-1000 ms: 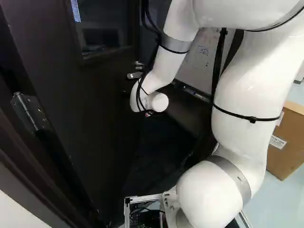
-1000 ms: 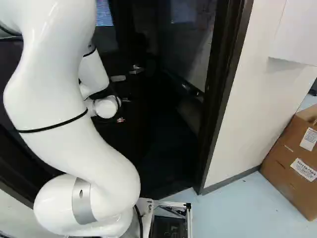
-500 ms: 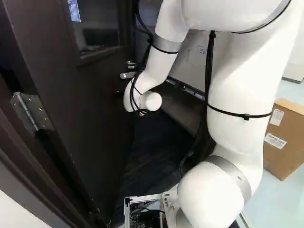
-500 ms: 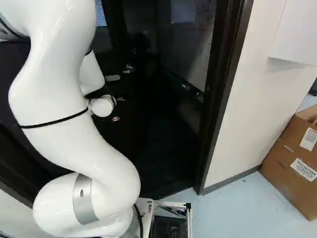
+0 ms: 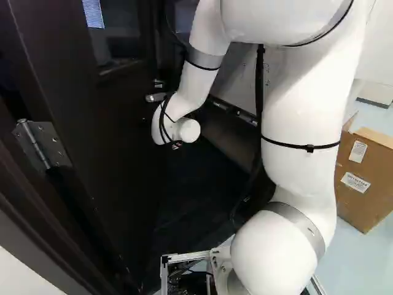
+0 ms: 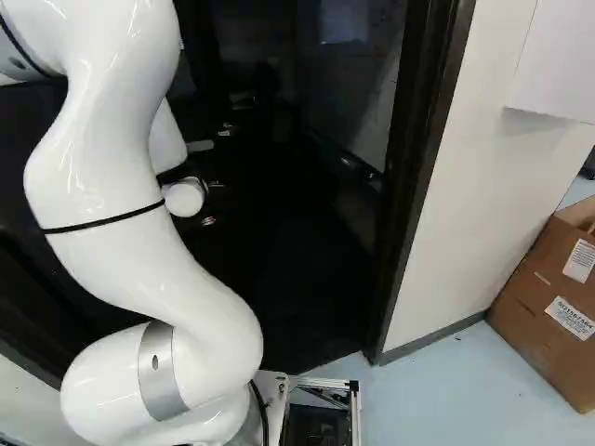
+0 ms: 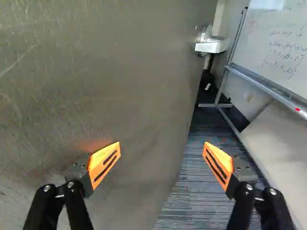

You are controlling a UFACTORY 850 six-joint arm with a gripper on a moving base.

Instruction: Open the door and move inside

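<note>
Dark door (image 5: 116, 166) standing open, at the left of the left base view.
Gripper (image 7: 162, 144) spread wide, grasping nothing, one finger near the door; lever handle (image 7: 212, 45) ahead.

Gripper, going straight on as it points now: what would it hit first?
Probably the door: its face lies ahead of the open gripper, near the door's handle-side edge. One finger shows against the face, the other past that edge. How close it is, I can't tell.
</note>
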